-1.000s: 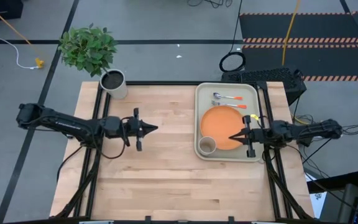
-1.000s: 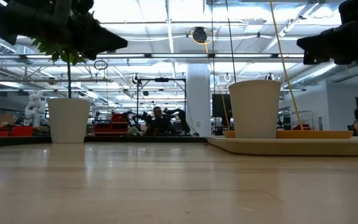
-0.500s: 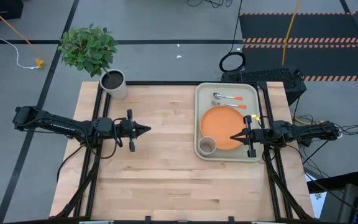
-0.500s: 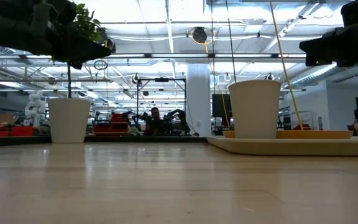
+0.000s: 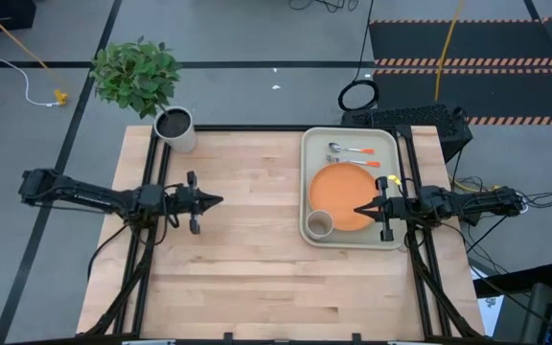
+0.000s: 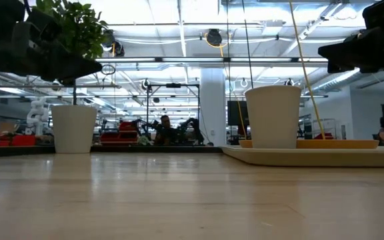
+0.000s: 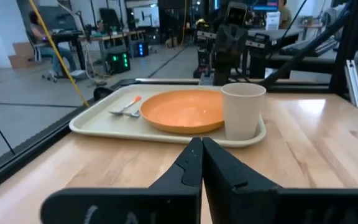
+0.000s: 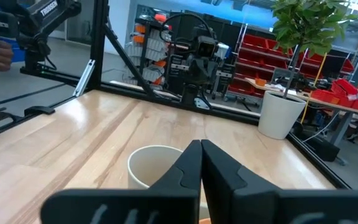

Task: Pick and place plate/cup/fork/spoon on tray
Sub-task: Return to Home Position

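The pale tray [image 5: 311, 142] lies at the table's right. On it rest the orange plate [image 5: 338, 192], the beige cup [image 5: 319, 224] upright at the near left corner, and the fork [image 5: 355, 161] and spoon [image 5: 343, 149] at the far end. My left gripper [image 5: 220, 200] is shut and empty above the table's left half. My right gripper [image 5: 356, 212] is shut and empty above the plate's near right part. The left wrist view shows the tray [image 7: 104, 124], plate [image 7: 188, 110] and cup [image 7: 242, 111].
A grey-white pot [image 5: 175, 128] with dark soil stands at the table's far left corner, with a leafy plant [image 5: 136, 74] beyond it. Bare wood [image 5: 257, 249] lies between the arms and along the near side.
My left gripper has drawn back toward the table's left edge, staying shut and empty. My right gripper has kept still over the plate.
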